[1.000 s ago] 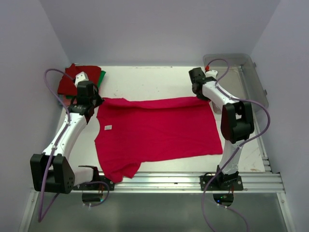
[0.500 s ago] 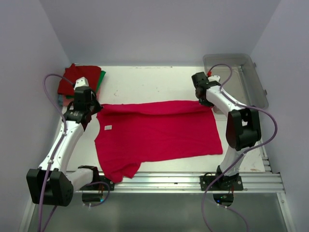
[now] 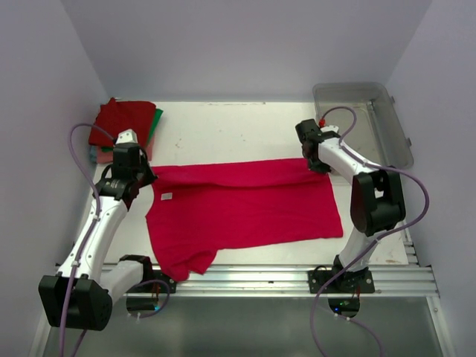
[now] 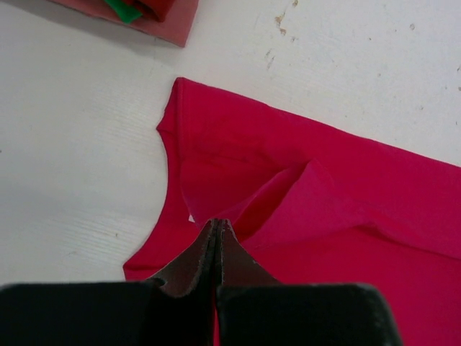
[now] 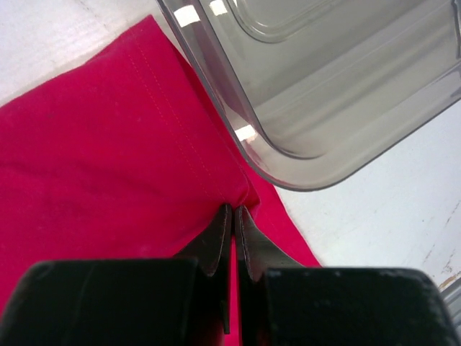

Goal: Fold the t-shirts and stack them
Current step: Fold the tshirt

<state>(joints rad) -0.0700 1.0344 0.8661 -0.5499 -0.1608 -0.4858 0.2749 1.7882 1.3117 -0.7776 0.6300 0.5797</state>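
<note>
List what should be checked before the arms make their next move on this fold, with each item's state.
1. Left gripper shut on the far-left corner of the crimson t-shirt: ok.
2. Right gripper shut on its far-right corner: ok.
3. Held corners roughly level in the top view: ok.
4. Bin clear of the right gripper: cannot tell, as its rim sits close alongside.
5. Folded stack apart from the crimson t-shirt: ok.
</note>
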